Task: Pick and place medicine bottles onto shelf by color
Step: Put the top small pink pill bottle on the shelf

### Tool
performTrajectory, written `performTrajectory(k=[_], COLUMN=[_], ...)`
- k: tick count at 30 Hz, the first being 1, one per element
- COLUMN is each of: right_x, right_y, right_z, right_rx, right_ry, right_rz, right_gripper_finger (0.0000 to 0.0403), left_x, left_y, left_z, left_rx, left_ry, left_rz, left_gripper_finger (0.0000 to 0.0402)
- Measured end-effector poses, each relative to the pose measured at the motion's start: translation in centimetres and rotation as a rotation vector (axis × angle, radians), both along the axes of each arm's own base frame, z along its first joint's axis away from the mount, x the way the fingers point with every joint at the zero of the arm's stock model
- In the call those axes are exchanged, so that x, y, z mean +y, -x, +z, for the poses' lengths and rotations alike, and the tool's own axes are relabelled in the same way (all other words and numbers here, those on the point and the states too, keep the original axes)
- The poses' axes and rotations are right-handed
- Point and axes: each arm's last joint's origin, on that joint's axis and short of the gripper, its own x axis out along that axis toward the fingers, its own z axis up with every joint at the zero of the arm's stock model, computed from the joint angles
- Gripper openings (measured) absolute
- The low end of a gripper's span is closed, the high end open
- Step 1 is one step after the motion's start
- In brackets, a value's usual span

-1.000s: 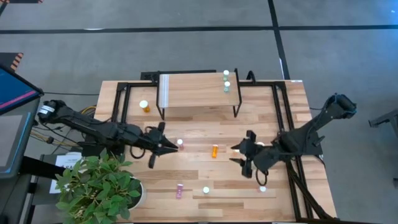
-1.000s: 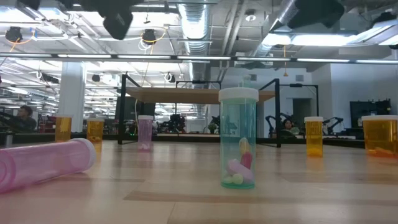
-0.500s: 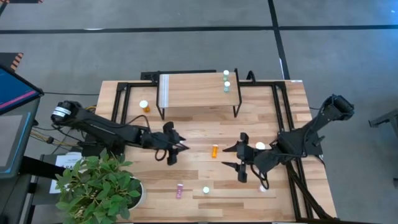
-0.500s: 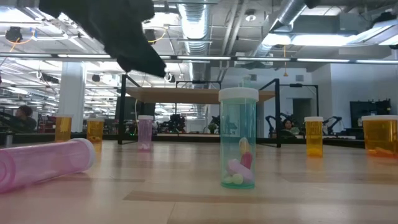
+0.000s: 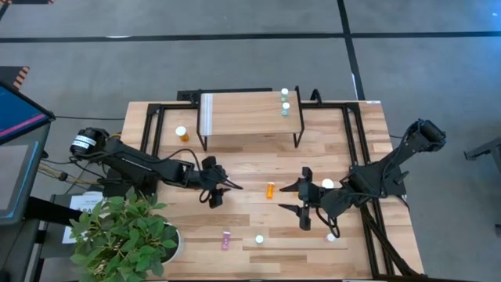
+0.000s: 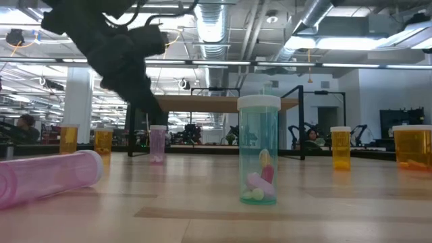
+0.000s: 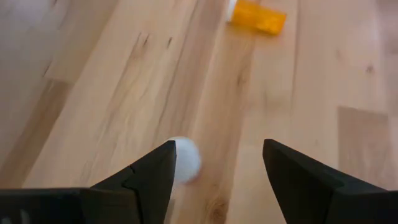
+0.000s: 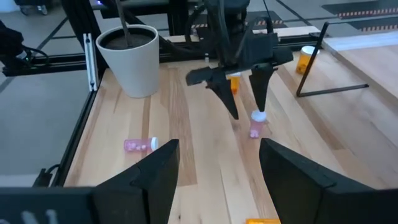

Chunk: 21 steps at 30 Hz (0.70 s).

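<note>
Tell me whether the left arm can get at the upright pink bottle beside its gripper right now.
Probably yes. The left gripper stands open just over the pink bottle, and the tabletop around it is bare.

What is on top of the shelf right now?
Two pale green bottles stand near one end of the shelf, with a white ridged strip at the other. No orange or pink bottles are on it.

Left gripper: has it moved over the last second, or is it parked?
Yes. In the high view the left gripper has travelled toward the table's middle, nearer the lying orange bottle, judged against the shelf. Its fingers now stand open above an upright pink bottle.
</note>
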Motion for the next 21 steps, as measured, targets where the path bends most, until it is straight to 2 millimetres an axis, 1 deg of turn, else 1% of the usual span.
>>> performTrajectory(k=[4,10,12,15,21], right_x=[0.2,0.3,0.3,0.2,0.1], right_y=[-0.3,-0.6,-0.7,-0.9,-1.0], right_z=[-0.5,-1.1,-1.0,-1.4,-1.4], right_rx=[0.011,0.037,0.021,0.045,0.039], right_ry=[0.006,0.021,0.010,0.024,0.019], right_rz=[0.000,0.001,-0.001,-0.007,-0.009], right_gripper_finger=[0.0244,0.0244,0.0244,0.0244,0.0244], left_x=[0.5,1.0,1.1,1.2,2.0], left_y=[0.3,0.3,0.3,0.4,1.2], left_z=[-0.6,-0.7,-0.7,-0.9,-2.5], left_rx=[0.021,0.019,0.020,0.015,-0.011], left_ry=[-0.009,-0.018,-0.018,-0.017,0.030], left_rz=[0.029,0.037,0.043,0.046,0.056], left_gripper_finger=[0.0229,0.0229,0.0229,0.0229,0.0229])
